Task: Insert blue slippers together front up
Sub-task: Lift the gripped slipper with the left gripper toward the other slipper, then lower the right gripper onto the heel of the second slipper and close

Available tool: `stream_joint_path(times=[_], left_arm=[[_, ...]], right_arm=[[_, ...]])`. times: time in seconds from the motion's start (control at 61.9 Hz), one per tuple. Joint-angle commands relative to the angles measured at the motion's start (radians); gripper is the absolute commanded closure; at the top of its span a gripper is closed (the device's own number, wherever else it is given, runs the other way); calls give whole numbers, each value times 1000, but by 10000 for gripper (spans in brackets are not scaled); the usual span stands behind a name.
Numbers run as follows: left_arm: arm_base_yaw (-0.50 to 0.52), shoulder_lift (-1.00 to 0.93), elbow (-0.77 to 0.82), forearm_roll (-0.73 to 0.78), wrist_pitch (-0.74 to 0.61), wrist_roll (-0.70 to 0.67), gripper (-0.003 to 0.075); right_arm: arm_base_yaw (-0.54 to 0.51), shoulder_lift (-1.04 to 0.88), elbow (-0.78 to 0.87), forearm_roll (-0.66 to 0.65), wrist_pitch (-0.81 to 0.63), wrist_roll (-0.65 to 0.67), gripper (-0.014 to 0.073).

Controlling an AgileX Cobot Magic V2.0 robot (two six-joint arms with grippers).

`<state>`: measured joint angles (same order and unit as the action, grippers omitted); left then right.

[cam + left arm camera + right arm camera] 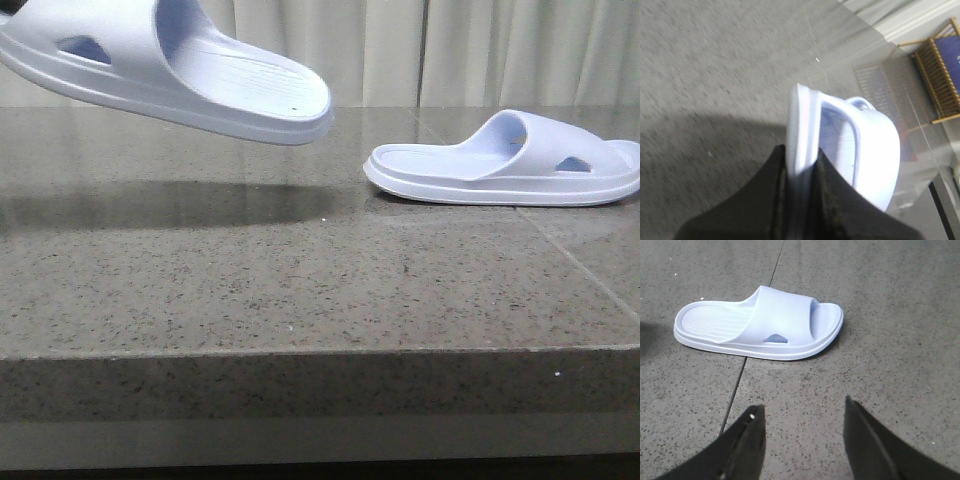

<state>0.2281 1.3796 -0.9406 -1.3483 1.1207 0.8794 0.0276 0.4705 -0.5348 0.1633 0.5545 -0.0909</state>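
One blue slipper (180,70) hangs in the air at the upper left of the front view, well above the table, heel end pointing right. My left gripper (801,157) is shut on this slipper's (860,145) sole edge; the black fingers (775,200) clamp it on both sides. The gripper itself does not show in the front view. The second blue slipper (510,160) lies flat, sole down, on the table at the right. My right gripper (802,407) is open and empty, above the table a short way from this slipper (765,322).
The table is a speckled grey stone slab (300,290) with a seam line (737,385) running under the lying slipper. Its front edge (320,350) crosses the front view. Pale curtains (450,50) hang behind. A wooden rack (940,75) stands on the floor beyond the table.
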Motion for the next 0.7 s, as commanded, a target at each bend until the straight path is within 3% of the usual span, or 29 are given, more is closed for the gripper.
stream_joint_path(times=[0.0,0.259,0.679], left_arm=[[-8,-87,38,-88,39,17,741],[-8,-183,179,-108,39,51,741],[-8,-183,195,-106,37,51,741]], right_arm=[[-6,11,-28,1,-67,-6,198],[-6,11,-28,14,-67,-6,198],[-8,31,-38,-38,-54,-6,198]])
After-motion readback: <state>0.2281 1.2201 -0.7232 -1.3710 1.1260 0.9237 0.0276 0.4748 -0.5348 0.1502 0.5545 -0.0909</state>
